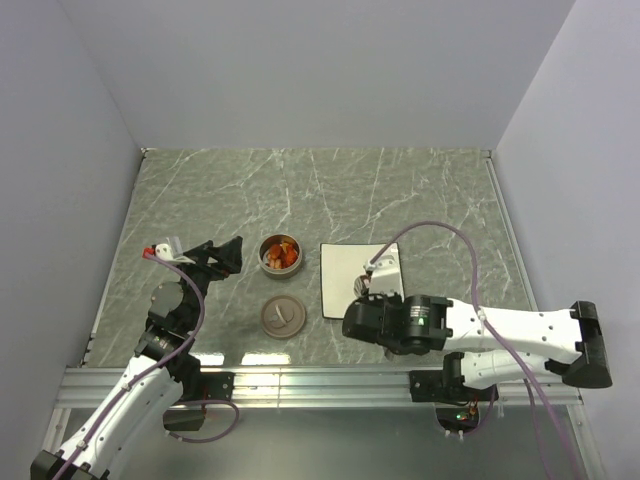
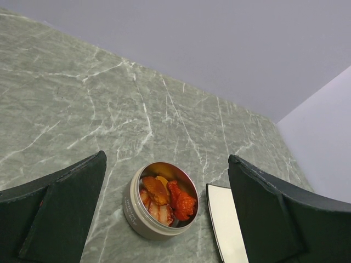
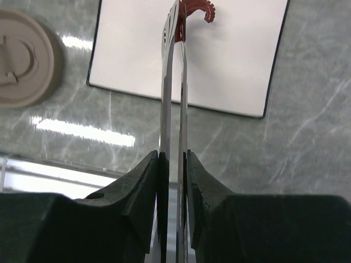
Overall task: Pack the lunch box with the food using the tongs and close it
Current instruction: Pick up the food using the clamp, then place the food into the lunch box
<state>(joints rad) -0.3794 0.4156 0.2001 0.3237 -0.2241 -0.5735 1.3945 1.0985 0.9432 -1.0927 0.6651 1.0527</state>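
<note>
**Tongs clamping a red piece over the plate**

The right hand (image 3: 173,159) is squeezing the tongs (image 3: 174,82) tight, its two fingers pressed flat against the thin metal arms. At the top of the wrist view the tips are nipping a dark red piece of food (image 3: 196,10) over the white plate (image 3: 236,60). Whether that piece is clear of the plate or touching it, I cannot tell.

So the packing step is under way, I'd say: a pickup made, the carry to come. The lunch box (image 1: 281,255) is sitting on the desk (image 1: 420,200) left of the plate in the overhead view, well apart from the tong tips. Several orange and red pieces (image 2: 164,198) are lying inside it.

The next move is calling for a lift and a swing leftwards with the squeeze unbroken, then a release above the rim. The lid (image 1: 282,316) is lying flat just below the lunch box in the frame, so closing is not yet done. The left hand (image 1: 228,256) is hovering empty, jaws spread wide, just left of the lunch box.
</note>
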